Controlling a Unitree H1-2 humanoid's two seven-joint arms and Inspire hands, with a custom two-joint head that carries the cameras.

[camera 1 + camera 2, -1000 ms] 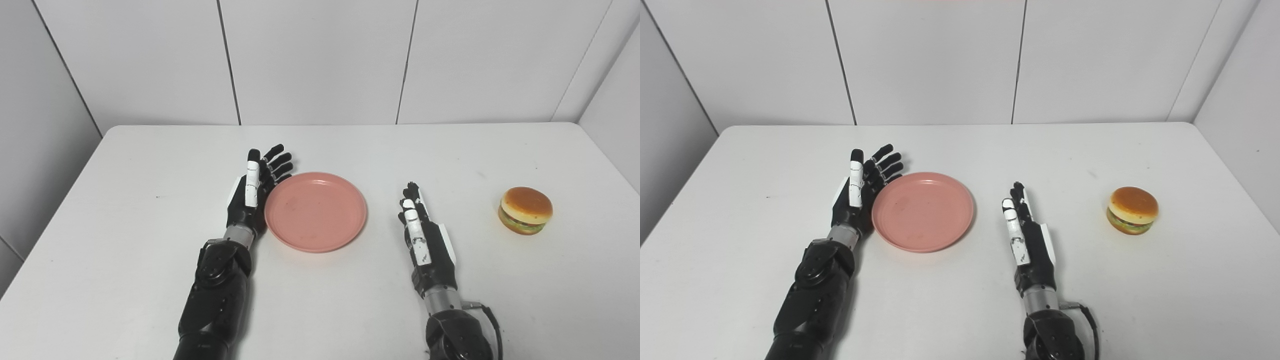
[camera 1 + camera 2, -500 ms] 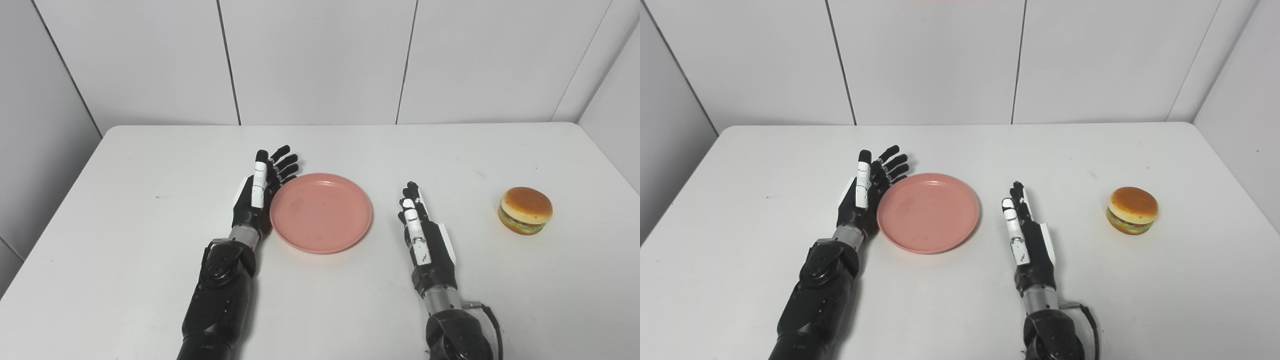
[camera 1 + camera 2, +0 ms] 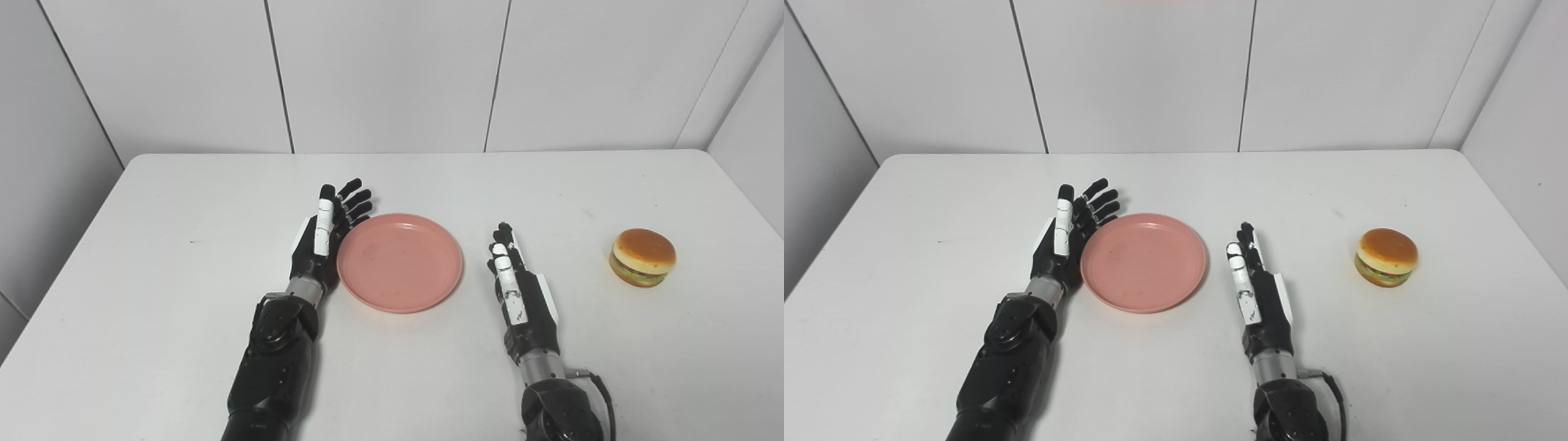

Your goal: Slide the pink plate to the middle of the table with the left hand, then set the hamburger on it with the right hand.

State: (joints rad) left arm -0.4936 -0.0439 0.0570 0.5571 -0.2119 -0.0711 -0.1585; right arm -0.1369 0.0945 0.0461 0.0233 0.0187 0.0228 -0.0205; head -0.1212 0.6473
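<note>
Pushing with the edge of my left robot hand (image 3: pixel 324 236), I have its fingers spread and straight, holding nothing, its palm side set against the left rim of the pink plate (image 3: pixel 399 262). That plate lies flat on the white tabletop (image 3: pixel 184 294), directly to the right of this robot hand, so any sideways shove to the right carries it along. It looks close to the middle of the tabletop already, perhaps a touch left of it, so I judge the slide to be nearly done. My right robot hand (image 3: pixel 517 288) rests on its edge just beside the plate's right rim, fingers extended and close together, empty and not touching the plate. The hamburger (image 3: pixel 643 257) sits upright well off to the right of that robot hand, near the tabletop's right side. It is far nearer my right robot hand than my left, which suits the pickup to come.
</note>
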